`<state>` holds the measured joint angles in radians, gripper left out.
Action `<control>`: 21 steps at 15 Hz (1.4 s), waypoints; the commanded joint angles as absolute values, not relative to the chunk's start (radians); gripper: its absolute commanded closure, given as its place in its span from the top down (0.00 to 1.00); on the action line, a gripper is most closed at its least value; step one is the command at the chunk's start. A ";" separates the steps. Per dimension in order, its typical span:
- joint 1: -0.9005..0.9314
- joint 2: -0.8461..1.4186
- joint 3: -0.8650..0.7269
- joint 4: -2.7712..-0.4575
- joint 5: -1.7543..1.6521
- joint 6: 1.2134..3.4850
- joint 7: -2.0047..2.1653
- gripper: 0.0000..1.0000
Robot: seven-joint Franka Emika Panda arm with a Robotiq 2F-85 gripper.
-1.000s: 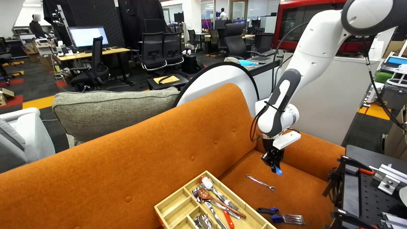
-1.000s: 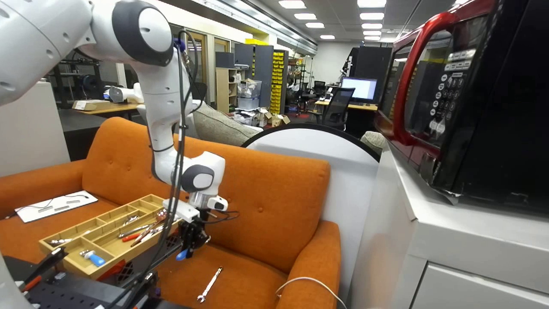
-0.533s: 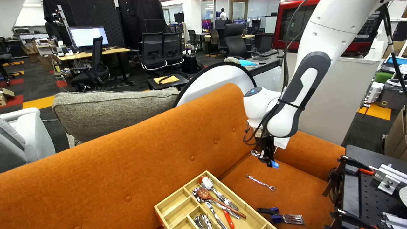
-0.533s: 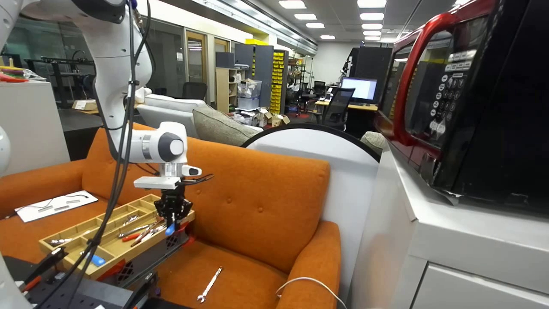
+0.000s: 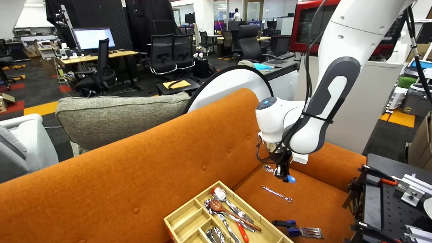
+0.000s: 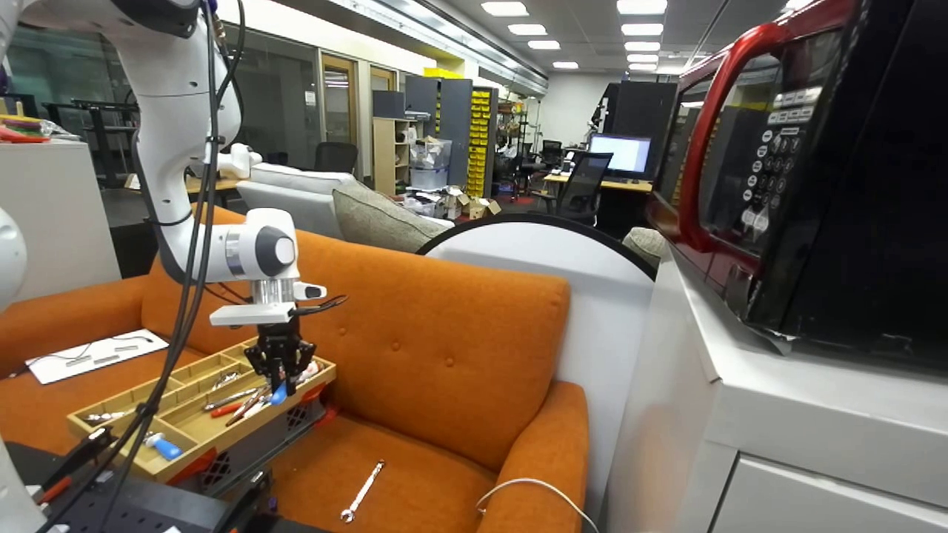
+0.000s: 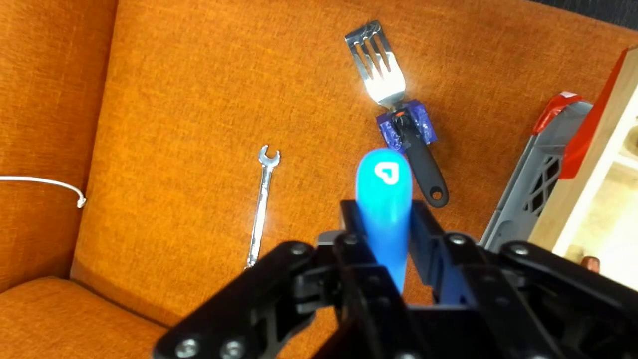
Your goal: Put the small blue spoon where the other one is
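My gripper [image 5: 284, 178] is shut on the small blue spoon [image 5: 291, 179], and its silver bowl sticks out on the far side in that exterior view. In the wrist view the gripper [image 7: 385, 213] holds the blue handle [image 7: 384, 184], marked with a white heart, between its fingertips; the bowl is hidden there. The spoon is in the air over the orange sofa seat, beside the wooden cutlery tray [image 5: 185, 215]. In an exterior view, another blue-handled spoon [image 6: 164, 446] lies in the tray's near-end compartment, partly behind cables. That compartment is out of frame in the other views.
A wrench [image 7: 260, 209] and a slotted utensil with a black handle [image 7: 423, 167] lie on the seat. A grey crate [image 7: 518, 199] is under the tray. The tray's middle holds several utensils. A black table with clamps [image 5: 374, 175] and the sofa backrest [image 5: 162, 162] flank the area.
The arm has swung and turned the wrist, carrying the spoon leftward, toward the tray in an exterior view. The spoon's silver bowl now shows. It stays gripped throughout.
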<state>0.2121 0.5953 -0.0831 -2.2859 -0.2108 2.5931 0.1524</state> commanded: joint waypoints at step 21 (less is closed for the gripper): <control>0.298 0.675 0.121 -2.158 -0.410 2.679 -0.191 0.26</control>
<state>0.2936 0.6754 0.1238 -2.1583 -0.4152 2.6797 -0.1882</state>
